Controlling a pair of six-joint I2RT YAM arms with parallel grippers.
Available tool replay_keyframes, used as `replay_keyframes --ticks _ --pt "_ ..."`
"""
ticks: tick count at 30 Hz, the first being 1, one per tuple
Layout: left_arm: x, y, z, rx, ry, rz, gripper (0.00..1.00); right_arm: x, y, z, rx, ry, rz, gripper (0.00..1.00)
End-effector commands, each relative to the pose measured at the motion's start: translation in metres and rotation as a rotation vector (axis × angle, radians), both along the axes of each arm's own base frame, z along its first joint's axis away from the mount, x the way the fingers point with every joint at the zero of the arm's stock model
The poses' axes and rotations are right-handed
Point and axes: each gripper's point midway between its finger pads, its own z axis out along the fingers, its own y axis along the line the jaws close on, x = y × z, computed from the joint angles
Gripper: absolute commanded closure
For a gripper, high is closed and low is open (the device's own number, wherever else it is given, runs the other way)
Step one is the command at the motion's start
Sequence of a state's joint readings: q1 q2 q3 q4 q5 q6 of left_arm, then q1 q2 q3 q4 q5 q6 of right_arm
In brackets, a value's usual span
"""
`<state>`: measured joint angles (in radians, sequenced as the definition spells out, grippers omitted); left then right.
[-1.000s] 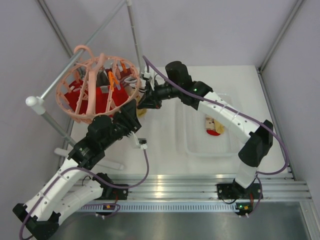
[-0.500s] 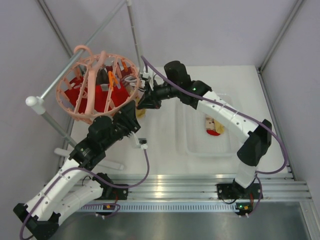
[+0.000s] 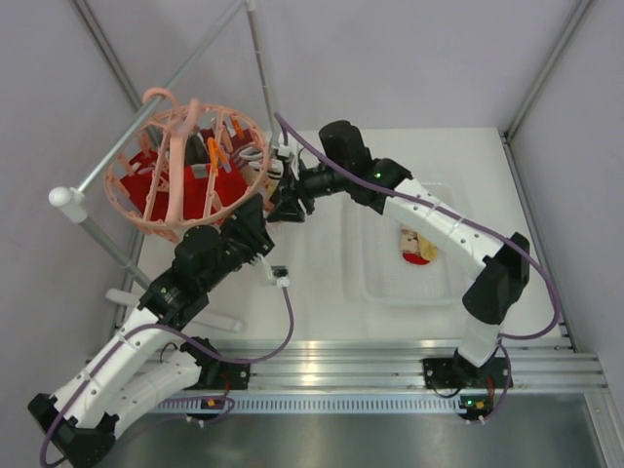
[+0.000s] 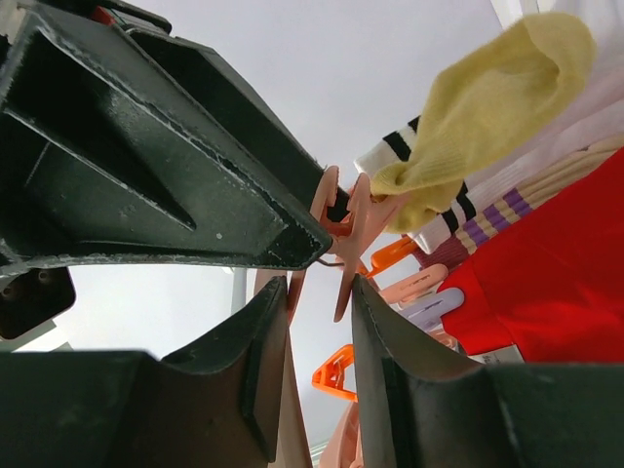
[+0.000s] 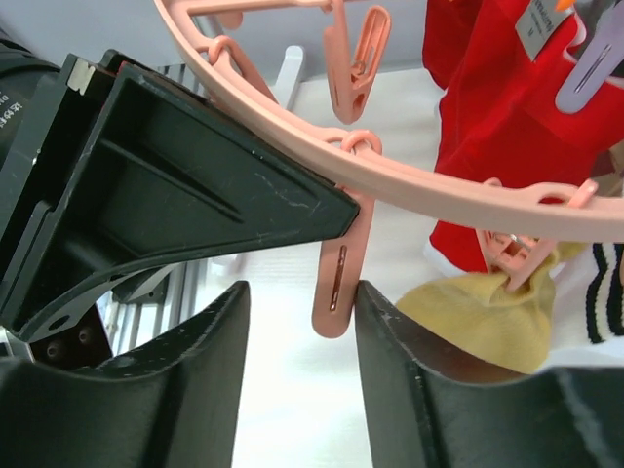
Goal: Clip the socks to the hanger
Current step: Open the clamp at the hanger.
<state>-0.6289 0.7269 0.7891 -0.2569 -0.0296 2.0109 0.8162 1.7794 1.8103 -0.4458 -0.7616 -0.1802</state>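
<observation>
Now: hanger (image 3: 181, 175) hangs by its hook on rail (image 3: 195, 58), upper left in top view, over far-left part of table (image 3: 322, 283). Both arms reach to its near-right rim, and the grippers meet at one peach clip (image 5: 336, 273) dangling from the ring.

L gripper (image 4: 320, 292): fingers set close, one each side of clip's legs, and they seem to touch them. Can't tell whether I'm squeezing or only bracketing. In L wrist cam, tip of an R finger sits against the clip just above.

R gripper (image 5: 300, 292): fingers apart. Clip hangs in the gap, nearer the finger at right of view, w/ open space on the other side. Tip of an L finger meets clip's top, by the ring.

Socks on hanger:
- yellow sock (image 4: 487, 107) pinched in next clip along the ring, just beside mine
- striped sock (image 4: 405, 151) right behind it
- red sock (image 5: 497, 107) hangs further inside the ring

One more sock (image 3: 417, 246), red/beige, lies in clear tray (image 3: 375, 283) at right of table, well apart from hanger.
</observation>
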Motion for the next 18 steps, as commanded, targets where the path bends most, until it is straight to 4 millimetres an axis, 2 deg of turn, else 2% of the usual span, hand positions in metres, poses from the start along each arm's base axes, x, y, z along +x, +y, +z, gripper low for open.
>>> replay_keyframes --ticks 1,9,14,18 --pt "0.000 -0.007 0.027 0.261 -0.257 -0.044 1.00 -0.017 -0.005 0.026 0.073 -0.010 0.043 0.52" --pt "-0.003 -0.008 0.031 0.203 -0.254 -0.055 1.00 0.007 -0.022 0.034 0.172 0.013 -0.057 0.48" --pt "-0.002 -0.008 0.032 0.183 -0.257 -0.050 1.00 0.008 -0.025 0.036 0.242 0.070 -0.053 0.50" --pt "-0.003 -0.008 0.032 0.178 -0.261 -0.052 1.00 0.007 -0.020 0.052 0.314 0.061 -0.025 0.50"
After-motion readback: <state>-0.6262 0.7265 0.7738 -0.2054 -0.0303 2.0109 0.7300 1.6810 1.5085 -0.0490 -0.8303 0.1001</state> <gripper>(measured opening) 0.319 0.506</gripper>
